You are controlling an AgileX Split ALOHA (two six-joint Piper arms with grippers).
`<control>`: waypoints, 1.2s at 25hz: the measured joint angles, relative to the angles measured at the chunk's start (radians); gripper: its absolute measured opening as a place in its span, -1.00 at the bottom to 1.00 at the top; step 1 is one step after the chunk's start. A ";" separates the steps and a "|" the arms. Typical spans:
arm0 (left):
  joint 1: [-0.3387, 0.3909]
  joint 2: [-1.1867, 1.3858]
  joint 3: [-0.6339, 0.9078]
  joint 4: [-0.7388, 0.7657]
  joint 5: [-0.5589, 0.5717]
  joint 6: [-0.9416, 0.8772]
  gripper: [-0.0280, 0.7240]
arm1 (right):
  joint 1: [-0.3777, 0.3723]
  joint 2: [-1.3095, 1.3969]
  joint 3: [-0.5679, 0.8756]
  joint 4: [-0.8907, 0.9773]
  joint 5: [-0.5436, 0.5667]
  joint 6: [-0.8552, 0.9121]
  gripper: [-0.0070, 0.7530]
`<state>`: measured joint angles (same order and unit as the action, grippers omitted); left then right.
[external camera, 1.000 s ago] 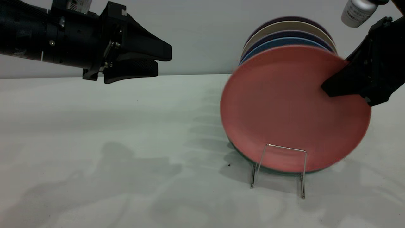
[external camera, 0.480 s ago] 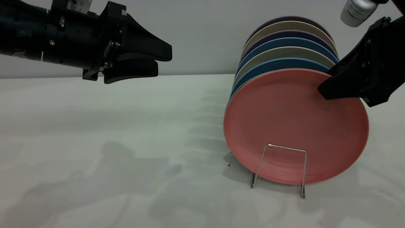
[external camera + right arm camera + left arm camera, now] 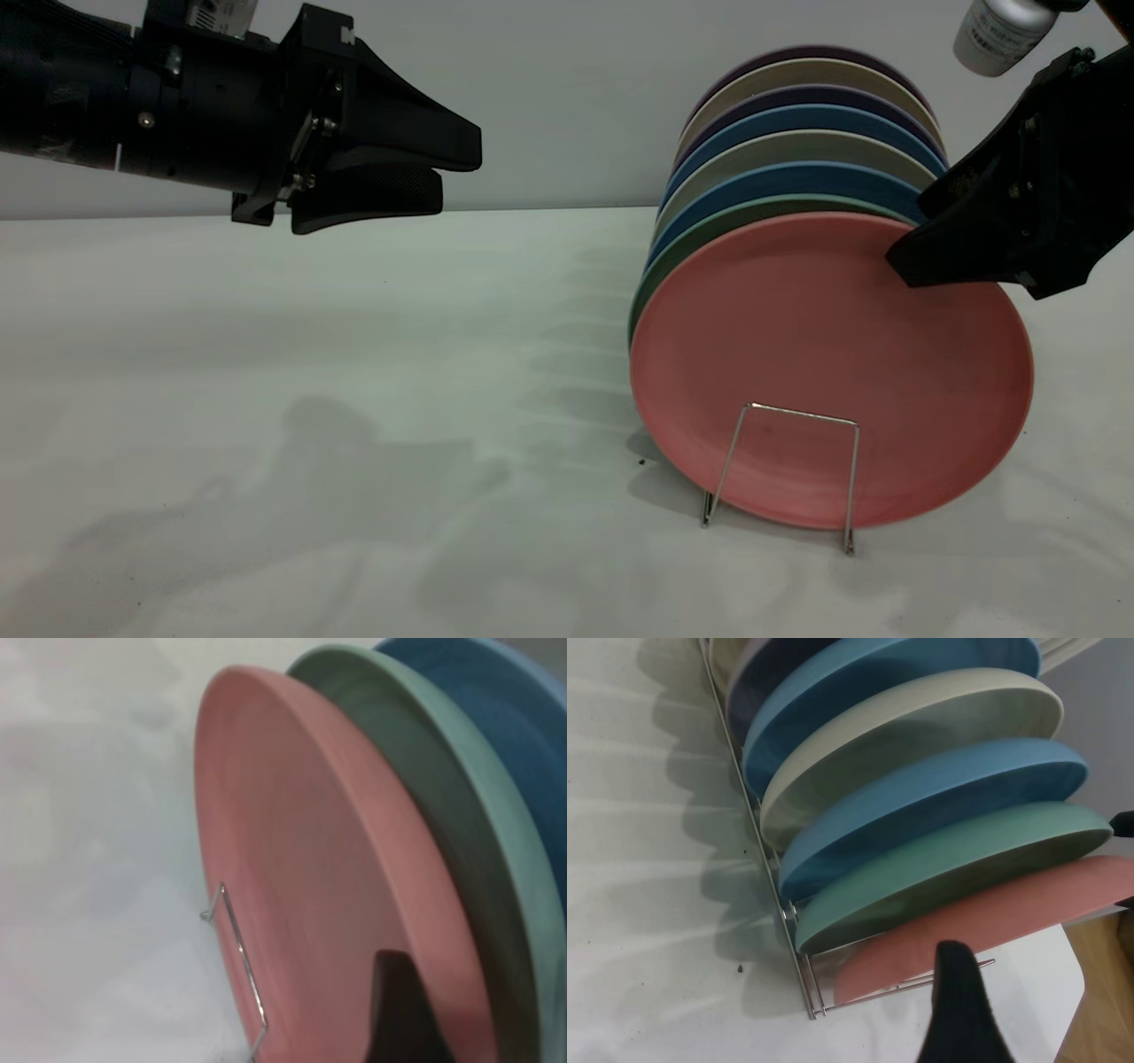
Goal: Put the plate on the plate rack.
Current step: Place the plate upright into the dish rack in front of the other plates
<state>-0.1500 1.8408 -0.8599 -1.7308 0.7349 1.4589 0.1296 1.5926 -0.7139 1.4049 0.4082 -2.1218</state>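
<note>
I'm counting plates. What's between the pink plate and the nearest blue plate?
One green plate sits between the pink plate and the blue plate, clearest in the left wrist view.

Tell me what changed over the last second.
The plate dropped into the rack's front slot, uncovering the green plate's rim behind it. The right end effector did not come down with it and is still at its upper edge; whether it has let go cannot be told. The left end effector stayed parked in the air, and the other plates did not move.
</note>
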 joint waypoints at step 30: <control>0.000 0.000 0.000 0.000 0.000 0.001 0.43 | 0.000 -0.074 0.000 -0.094 0.036 0.084 0.29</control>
<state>-0.1500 1.8408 -0.8599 -1.7312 0.7349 1.4598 0.1296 1.5181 -0.7139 1.3112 0.4439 -2.0374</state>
